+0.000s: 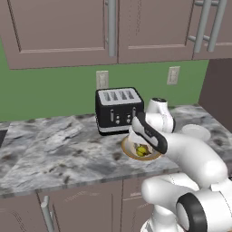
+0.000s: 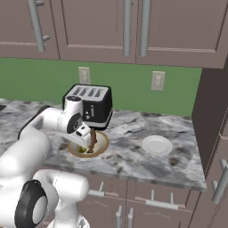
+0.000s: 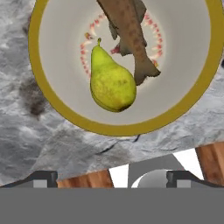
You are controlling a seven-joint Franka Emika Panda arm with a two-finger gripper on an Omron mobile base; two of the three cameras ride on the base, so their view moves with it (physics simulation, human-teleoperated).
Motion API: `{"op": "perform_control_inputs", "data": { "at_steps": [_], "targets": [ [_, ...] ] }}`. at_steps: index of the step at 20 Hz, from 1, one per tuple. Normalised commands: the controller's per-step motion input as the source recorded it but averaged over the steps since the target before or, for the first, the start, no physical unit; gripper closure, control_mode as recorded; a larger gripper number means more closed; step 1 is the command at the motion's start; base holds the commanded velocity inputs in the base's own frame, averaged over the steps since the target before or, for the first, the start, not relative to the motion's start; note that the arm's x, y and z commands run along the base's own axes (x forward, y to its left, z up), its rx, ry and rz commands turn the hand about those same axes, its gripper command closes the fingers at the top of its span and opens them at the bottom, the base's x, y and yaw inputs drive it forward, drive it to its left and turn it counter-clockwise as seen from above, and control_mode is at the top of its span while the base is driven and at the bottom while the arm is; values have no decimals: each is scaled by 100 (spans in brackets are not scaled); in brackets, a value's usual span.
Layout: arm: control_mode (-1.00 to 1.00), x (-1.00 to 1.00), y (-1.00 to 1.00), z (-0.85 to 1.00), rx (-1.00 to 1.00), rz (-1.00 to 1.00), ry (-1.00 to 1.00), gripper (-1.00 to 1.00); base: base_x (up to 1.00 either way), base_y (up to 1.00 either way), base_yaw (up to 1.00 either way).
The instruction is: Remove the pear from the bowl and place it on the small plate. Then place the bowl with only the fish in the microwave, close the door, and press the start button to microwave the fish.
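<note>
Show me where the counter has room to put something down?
Bare marble lies left of the toaster, and between the bowl and small plate. It is crowded at the bowl, where pear, fish and the open gripper meet.

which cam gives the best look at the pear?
Hand view: the pear lies whole and unobstructed in the bowl beside the fish. Left base view shows a small yellow-green patch by the arm; right base view a sliver.

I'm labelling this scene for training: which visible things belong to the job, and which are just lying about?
Job:
pear
fish
bowl
small plate
pincer, open above the bowl

Lying about:
toaster
wall outlets
upper cabinets
</note>
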Motion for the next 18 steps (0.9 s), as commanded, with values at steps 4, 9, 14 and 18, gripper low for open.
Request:
{"op": "perform_control_inputs", "data": {
  "at_steps": [4, 9, 14, 18],
  "targets": [
    [-100, 14, 0, -38, 0, -13, 4, -100, 0, 0, 0],
    [-100, 8, -1, -25, 0, -5, 1, -100, 0, 0, 0],
    [-100, 23, 0, -22, 0, -1, 0, -100, 0, 0, 0],
    [-100, 18, -2, -9, 0, 0, 0, -100, 0, 0, 0]
  ]
}}
